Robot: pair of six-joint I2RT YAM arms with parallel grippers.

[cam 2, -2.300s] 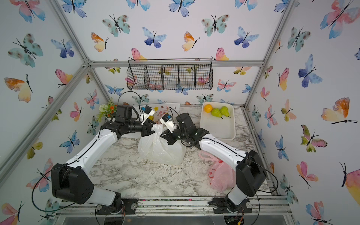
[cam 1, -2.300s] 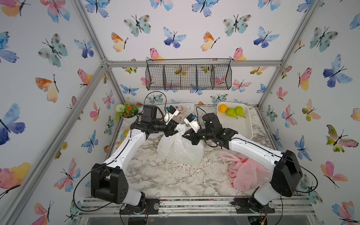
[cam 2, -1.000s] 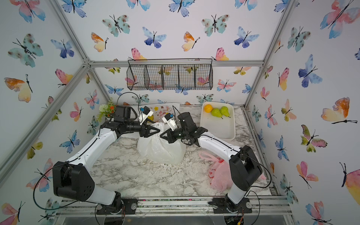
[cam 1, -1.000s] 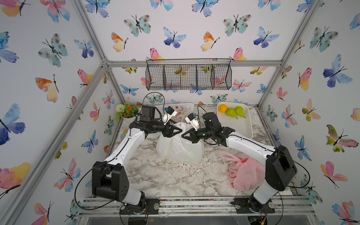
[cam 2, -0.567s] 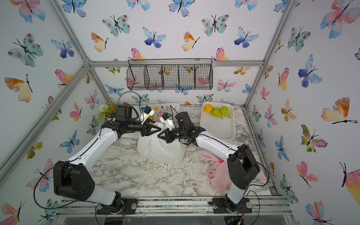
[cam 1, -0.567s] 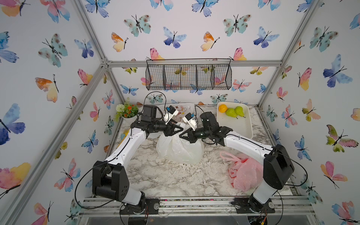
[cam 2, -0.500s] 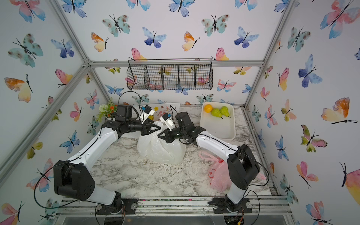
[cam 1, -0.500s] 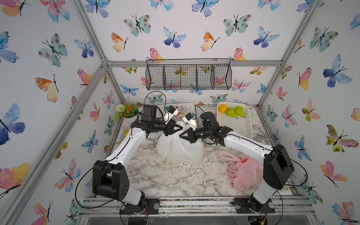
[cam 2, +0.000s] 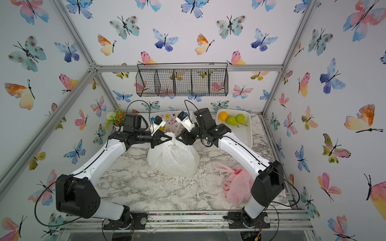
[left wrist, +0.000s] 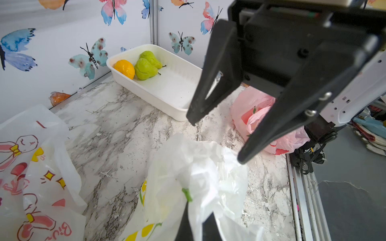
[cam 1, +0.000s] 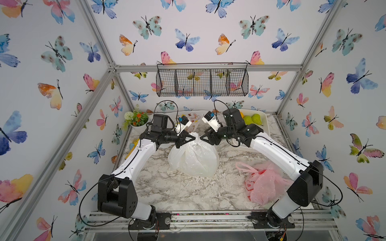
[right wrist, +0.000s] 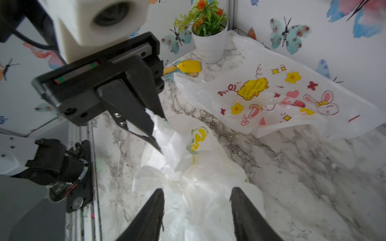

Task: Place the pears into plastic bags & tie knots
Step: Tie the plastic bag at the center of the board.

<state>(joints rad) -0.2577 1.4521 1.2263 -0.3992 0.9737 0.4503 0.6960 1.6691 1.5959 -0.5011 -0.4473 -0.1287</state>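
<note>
Tension is what this knot needs. The left end effector is clenched on a twisted handle of the translucent white lemon-print plastic bag, which stands on the marbled tabletop beside the white rectangular tray. The right end effector, released and gaping, should, I think, take the opposite handle low down. Two glossy green pears lie in that tray. Whether a knot exists yet, or fruit sits inside the bag, I cannot make out.
</note>
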